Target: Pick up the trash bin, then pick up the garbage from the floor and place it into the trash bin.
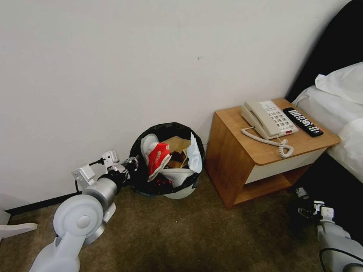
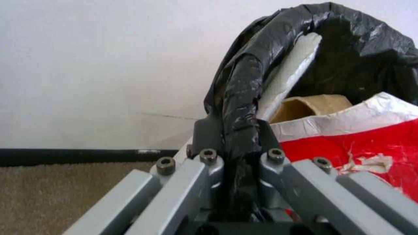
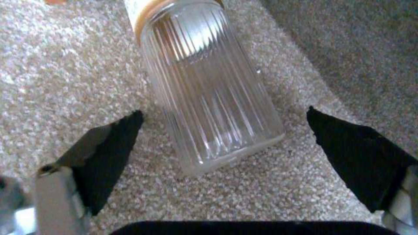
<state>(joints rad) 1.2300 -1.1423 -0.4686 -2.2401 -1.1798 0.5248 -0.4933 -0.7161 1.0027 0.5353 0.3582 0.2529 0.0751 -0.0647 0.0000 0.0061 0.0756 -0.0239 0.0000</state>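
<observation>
Beige-brown short-pile carpet floor (image 1: 170, 234) below a plain white wall (image 1: 113, 68), with a small round white plastic trash bin (image 1: 180, 192) lined with a black bag as the landmark, held up above the carpet near the wall. Crammed inside the bin: crushed red-and-white paper cup (image 1: 158, 158), brown paper bag (image 1: 177, 145), pale-blue face mask (image 1: 194, 153), white slipper (image 1: 148, 142). Just right of the bin, a wooden bedside counter (image 1: 264, 151) carrying a cream corded telephone (image 1: 268, 119) and a black remote control (image 1: 303, 121); farther right of the bin, a white-sheeted bed (image 1: 340, 109). Left end effector (image 2: 235, 143) at the bin's left rim, pressed together and pinching the folded black liner over the edge. Right end effector (image 3: 224, 127) well to the right of the bin, low over the carpet in front of the counter, spread wide on either side of a clear ribbed plastic bottle (image 3: 209, 98) lying on the floor, fingers (image 3: 109, 153) not touching it.
</observation>
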